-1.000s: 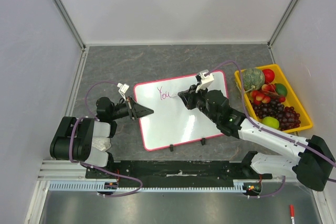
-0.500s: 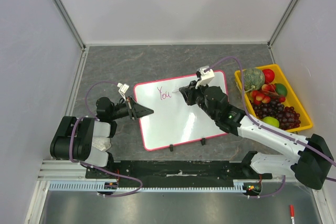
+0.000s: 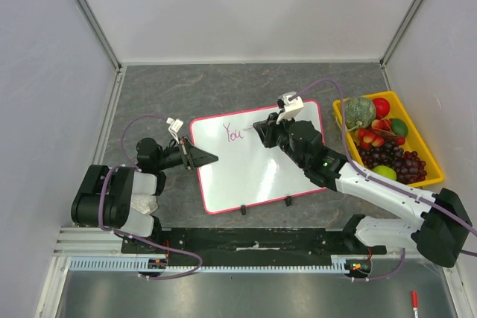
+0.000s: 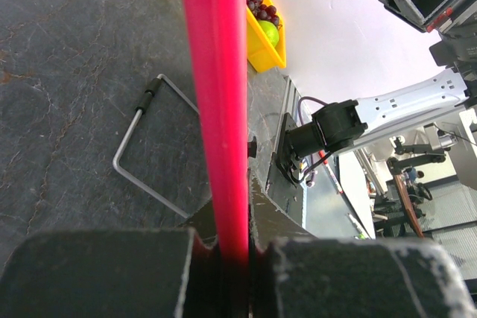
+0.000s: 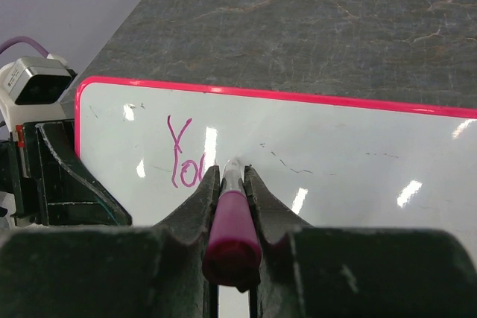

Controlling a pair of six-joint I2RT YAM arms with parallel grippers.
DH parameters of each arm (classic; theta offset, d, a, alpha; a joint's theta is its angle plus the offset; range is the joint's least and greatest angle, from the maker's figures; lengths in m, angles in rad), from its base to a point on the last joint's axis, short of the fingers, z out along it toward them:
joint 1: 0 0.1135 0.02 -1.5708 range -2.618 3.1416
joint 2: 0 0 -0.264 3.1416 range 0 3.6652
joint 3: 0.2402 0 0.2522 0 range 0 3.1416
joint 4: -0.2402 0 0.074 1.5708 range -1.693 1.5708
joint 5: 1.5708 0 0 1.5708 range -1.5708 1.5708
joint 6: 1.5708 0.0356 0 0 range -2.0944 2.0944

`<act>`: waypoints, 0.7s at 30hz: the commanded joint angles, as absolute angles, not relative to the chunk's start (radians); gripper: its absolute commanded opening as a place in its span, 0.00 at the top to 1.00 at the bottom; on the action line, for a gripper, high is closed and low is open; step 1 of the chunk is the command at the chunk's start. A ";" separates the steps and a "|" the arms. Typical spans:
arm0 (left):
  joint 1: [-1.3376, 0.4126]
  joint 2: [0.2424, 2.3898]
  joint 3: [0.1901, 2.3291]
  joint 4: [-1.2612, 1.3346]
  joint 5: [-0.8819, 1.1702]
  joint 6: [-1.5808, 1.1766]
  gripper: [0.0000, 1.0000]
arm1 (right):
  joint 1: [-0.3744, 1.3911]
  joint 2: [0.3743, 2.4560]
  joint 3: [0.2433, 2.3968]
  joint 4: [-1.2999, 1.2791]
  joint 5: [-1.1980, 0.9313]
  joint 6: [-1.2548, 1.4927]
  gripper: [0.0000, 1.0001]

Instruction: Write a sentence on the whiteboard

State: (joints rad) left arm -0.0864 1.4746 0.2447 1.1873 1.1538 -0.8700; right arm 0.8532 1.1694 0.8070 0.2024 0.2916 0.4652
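The whiteboard (image 3: 257, 165), white with a pink-red rim, lies tilted on the grey table. Near its far left corner stands the sentence (image 3: 233, 133) in magenta, just the word "You" (image 5: 182, 161). My right gripper (image 3: 260, 129) is shut on a magenta marker (image 5: 232, 225), whose pale tip sits at the board surface (image 5: 335, 161) just right of the word. My left gripper (image 3: 209, 159) is shut on the board's left rim (image 4: 216, 94), which runs as a red bar between the jaws of that gripper (image 4: 232, 258).
A yellow bin (image 3: 402, 183) full of fruit sits right of the board. Two black clips (image 3: 288, 200) stick out from the board's near edge. A wire stand (image 4: 141, 154) shows under the board. A red pen (image 3: 414, 301) lies on the front ledge.
The right gripper with the marker has shifted toward the board's far edge, ending close beside "You". The left arm and the board have not moved.
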 commanded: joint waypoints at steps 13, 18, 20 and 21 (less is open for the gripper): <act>-0.091 1.499 0.233 1.192 1.135 -0.784 0.98 | 0.847 1.169 0.787 0.216 0.259 0.465 1.00; -0.089 1.499 0.233 1.190 1.135 -0.784 0.98 | 0.847 1.161 0.776 0.232 0.213 0.472 1.00; -0.090 1.499 0.233 1.192 1.137 -0.784 0.98 | 0.847 1.155 0.778 0.238 0.203 0.480 1.00; -0.089 1.499 0.233 1.192 1.137 -0.785 0.98 | 0.848 1.151 0.779 0.241 0.202 0.486 1.00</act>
State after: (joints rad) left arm -0.0864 1.4788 0.2447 1.1896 1.1534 -0.8742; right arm 0.8524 1.1770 0.7891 0.2199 0.2310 0.4725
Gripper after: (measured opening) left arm 0.076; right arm 0.182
